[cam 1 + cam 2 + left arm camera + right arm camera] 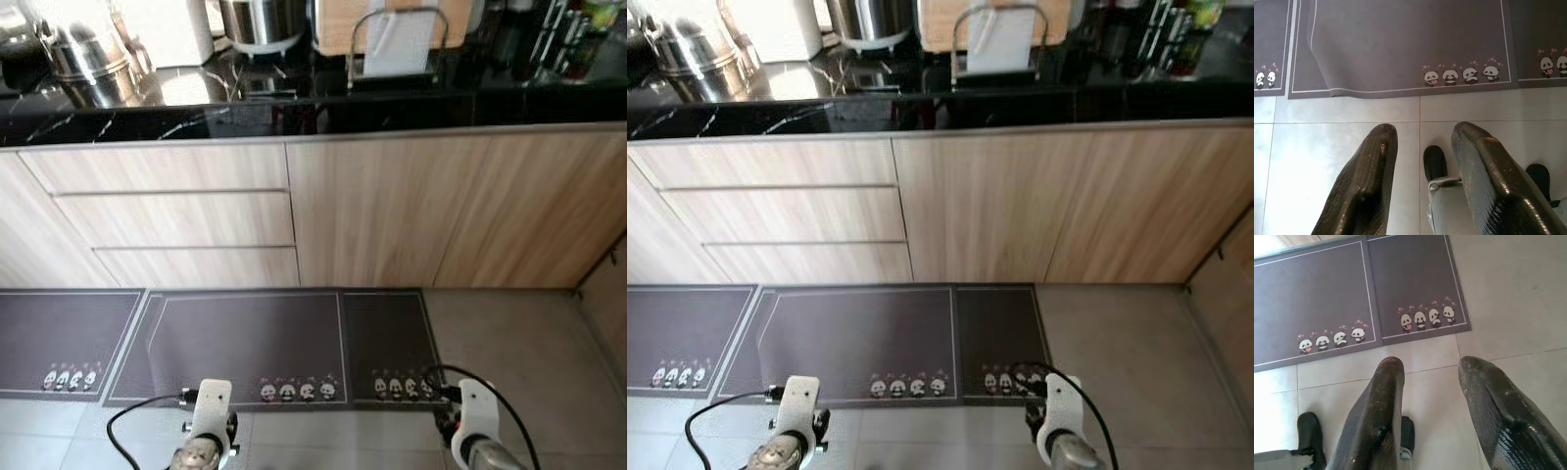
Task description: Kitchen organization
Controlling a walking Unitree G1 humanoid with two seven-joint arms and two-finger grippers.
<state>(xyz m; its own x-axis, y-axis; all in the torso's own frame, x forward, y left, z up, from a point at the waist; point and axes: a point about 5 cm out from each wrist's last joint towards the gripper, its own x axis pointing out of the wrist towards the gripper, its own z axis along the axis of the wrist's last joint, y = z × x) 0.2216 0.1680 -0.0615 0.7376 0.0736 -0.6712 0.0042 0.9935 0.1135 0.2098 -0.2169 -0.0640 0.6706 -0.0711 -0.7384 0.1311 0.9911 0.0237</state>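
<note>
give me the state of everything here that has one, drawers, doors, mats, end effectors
drawers: all three shut
cabinet doors: shut
middle floor mat: lying flat, one corner edge curled up
left floor mat: flat
right floor mat: flat
left end effector: open, holding nothing, hanging over the floor tiles
right end effector: open, holding nothing, hanging over the floor tiles

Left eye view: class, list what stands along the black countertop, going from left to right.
Steel kettle → white appliance → steel pot → wire rack holding a white board → dark bottles.
</note>
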